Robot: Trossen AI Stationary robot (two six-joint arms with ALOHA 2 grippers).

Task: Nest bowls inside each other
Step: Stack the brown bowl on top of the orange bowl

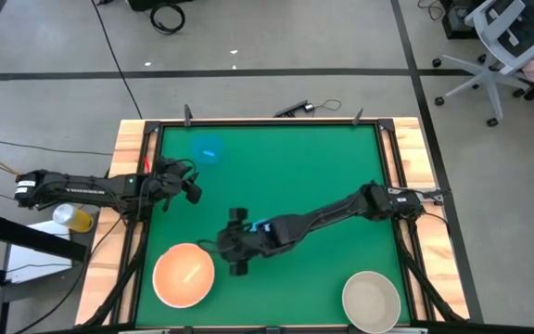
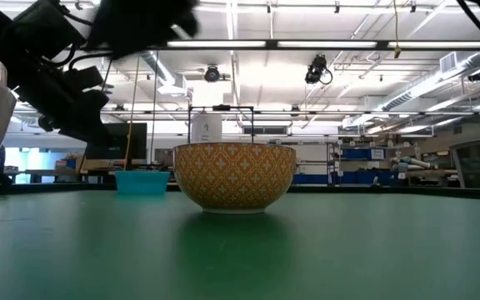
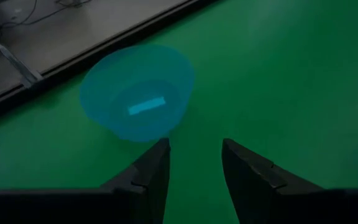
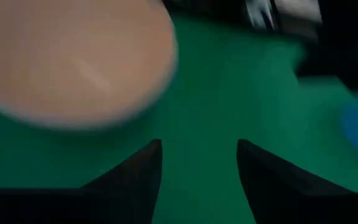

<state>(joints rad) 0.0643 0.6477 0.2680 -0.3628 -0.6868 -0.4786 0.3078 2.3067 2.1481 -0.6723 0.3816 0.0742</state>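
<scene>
While the peach-orange bowl [image 1: 184,276], cream bowl [image 1: 371,301] and blue bowl [image 1: 209,149] sit apart on the tabletop [image 1: 286,167], unnested, both right gripper [image 1: 234,243] and left gripper [image 1: 191,181] jaws are held spread, empty.

light: bright ceiling strips [image 2: 248,43], low view | right wrist view: motion-blurred | left wrist view: dim, sharp

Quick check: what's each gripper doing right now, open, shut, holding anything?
Left gripper: open, empty, facing the blue bowl.
Right gripper: open, holding nothing, beside the peach-orange bowl.
</scene>
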